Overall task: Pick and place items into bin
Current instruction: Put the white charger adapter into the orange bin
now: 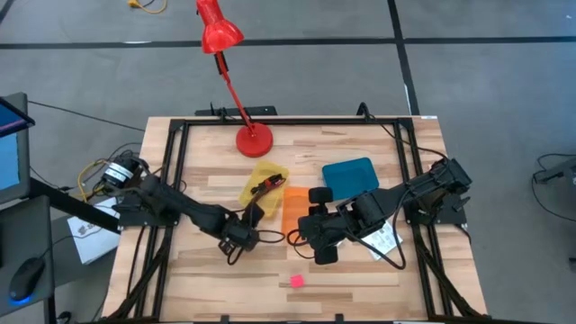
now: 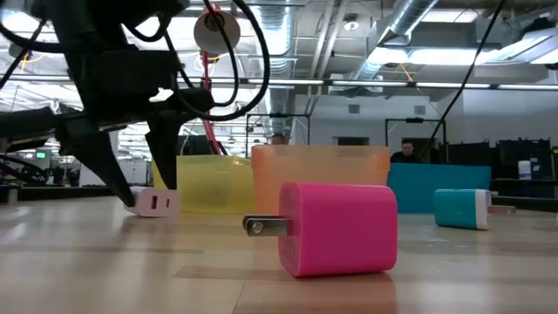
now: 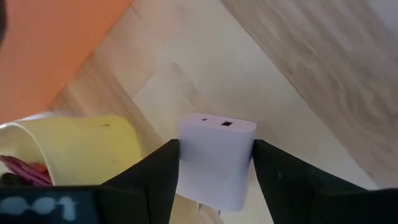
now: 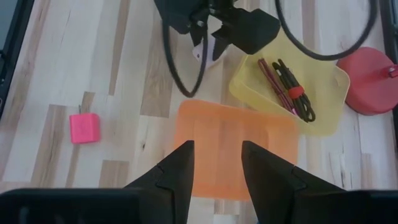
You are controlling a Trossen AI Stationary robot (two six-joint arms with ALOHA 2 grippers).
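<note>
My left gripper [image 1: 238,236] is low over the table's middle, just near of the yellow bin [image 1: 263,184], part open around a pale pink charger cube [image 3: 217,158]. My right gripper [image 4: 217,146] hovers open and empty over the orange bin [image 4: 236,152]. The yellow bin [image 4: 286,87] holds the maroon cord [image 4: 273,78] and the black-and-red cable bundle [image 4: 297,93]. A hot pink cube [image 1: 296,281] lies on its side on the wood toward the near edge. In the low view a blue cube [image 2: 462,208] rests on the table. The white printed packet [image 1: 385,238] lies flat under the right arm. My left gripper straddles the pale pink cube at two opposite side faces [image 3: 183,155], one finger [image 3: 158,171] on each side. The fingers slant down at it from above. The cube's port face points away from the wrist. In the low view the cube [image 2: 155,202] sits at table height; whether it is clear of the wood I cannot tell.
A blue bin [image 1: 349,175] stands to the right of the orange one. A red desk lamp [image 1: 254,139] stands at the far side, its arm reaching over the far edge. Black frame rails [image 1: 171,180] run along the table's sides. Bare wood surrounds the hot pink cube.
</note>
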